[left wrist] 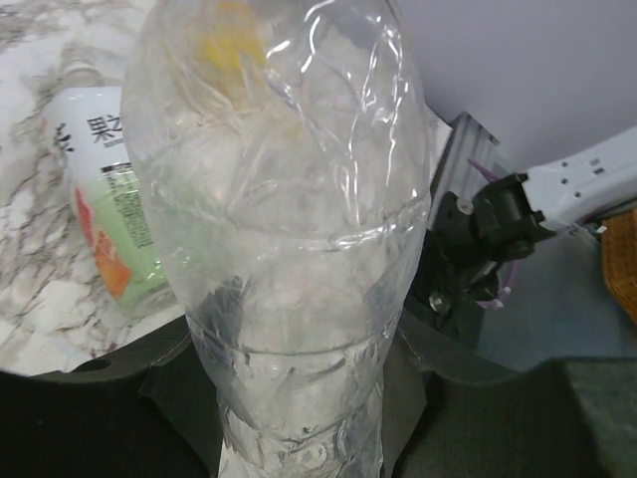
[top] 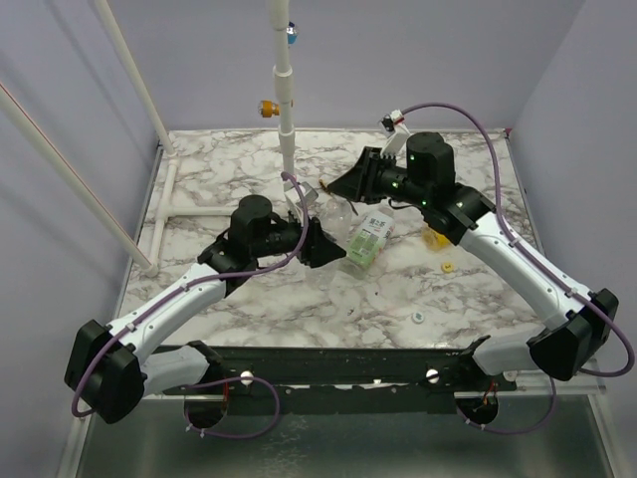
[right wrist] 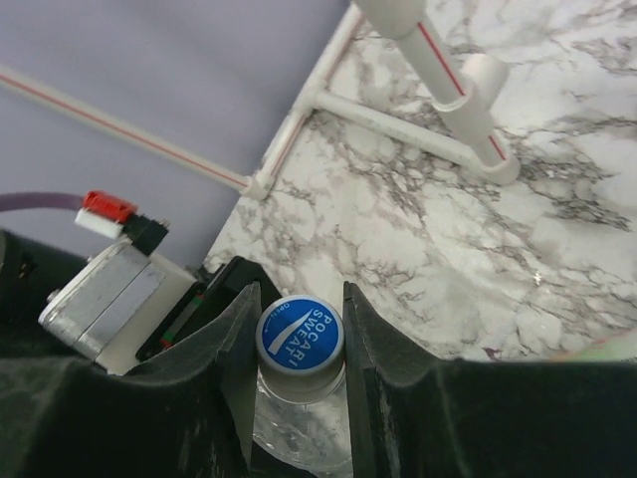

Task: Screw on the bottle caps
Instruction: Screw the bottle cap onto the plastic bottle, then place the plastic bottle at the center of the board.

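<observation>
Two arms meet over the glossy, grey-veined marble-look worktop (top: pixel 249 299) in the top view. Left claw (top: pixel 323 247) is clamped on a crumpled clear thin-walled plastic bottle (top: pixel 338 214), which reaches toward the right claw (top: pixel 343 186). Just beside it, a flat-sided bottle with green-and-white label (top: pixel 369 240) lies on its side. A small round yellow cap (top: pixel 448 267) and a small round whitish cap (top: pixel 419 317) sit loose on the worktop, apart from each other. A white round plastic pipe (top: pixel 287 110) stands upright at the back.

Left wrist view: the crumpled bottle fills the frame, with a wrinkled film-like wall and ribbed rings low down. Dark claw parts flank its base. The labelled bottle lies behind it on the marble.

Right wrist view: the right claw's black moulded fingers (right wrist: pixel 370 358) press both sides of a round blue screw cap (right wrist: pixel 300 334). The cap has a flat top with white lettering and sits on a clear bottle neck.
</observation>
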Available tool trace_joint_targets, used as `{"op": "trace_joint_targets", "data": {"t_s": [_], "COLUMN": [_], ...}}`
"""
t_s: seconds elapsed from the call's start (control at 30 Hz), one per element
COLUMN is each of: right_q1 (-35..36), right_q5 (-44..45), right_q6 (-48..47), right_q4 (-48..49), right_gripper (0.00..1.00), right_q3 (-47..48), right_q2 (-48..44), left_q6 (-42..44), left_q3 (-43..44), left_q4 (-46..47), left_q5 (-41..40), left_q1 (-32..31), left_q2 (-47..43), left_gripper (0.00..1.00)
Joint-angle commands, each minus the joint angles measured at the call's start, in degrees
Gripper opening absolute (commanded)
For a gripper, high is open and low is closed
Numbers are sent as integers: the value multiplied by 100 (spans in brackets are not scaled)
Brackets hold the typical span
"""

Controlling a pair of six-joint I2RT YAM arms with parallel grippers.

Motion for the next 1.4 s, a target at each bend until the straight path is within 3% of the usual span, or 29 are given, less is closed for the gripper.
{"op": "trace_joint_targets", "data": {"t_s": [0.0, 0.03, 0.13, 0.17, 0.27, 0.37, 0.5, 0.9, 1.03, 1.23, 1.37], "right_q1": [106, 101, 70, -22, -728, -1246, -1341, -1472, -1491, -1503, -1506], "right_q5": [1296, 1329, 1559, 1613, 1194, 1073, 1156, 1894, 2163, 2192, 2181], "right_q6": [144, 171, 174, 156, 149, 113, 165, 311, 346, 443, 432], "right_q4": [-1161, -1185, -1180, -1279, -1509, -1591, -1510, -1525, -1662, -1562, -1571], "right_gripper": [6, 17, 63, 74, 87, 92, 94, 95, 95, 95, 95], "right_q3": [270, 237, 142, 184, 105, -263, -971, -2281, -2337, -2500, -2479], "right_q2": [160, 159, 22, -10, -142, -385, -762, -1283, -1368, -1525, -1509], "left_q6": [334, 329, 254, 209, -239, -884, -1498, -1924, -1964, -2146, -2181], "left_q3": [133, 141, 148, 132, -125, -409, -751, -1362, -1322, -1325, -1314], "left_q4": [-477, -538, -970, -1122, -1499, -1982, -2448, -1935, -1921, -1862, -1861], "left_q5": [-2226, -2316, -2784, -3009, -4008, -4890, -5528, -4936, -4913, -4914, -4992], "left_q1": [-24, -26, -24, -24, -15, -6, 65, 1331, 1506, 1741, 1751], "left_q2": [-50, -66, -85, -115, -275, -359, -339, 608, 716, 861, 880], "left_gripper": [0, 0, 0, 0, 0, 2, 6, 16, 33, 71, 81]}}
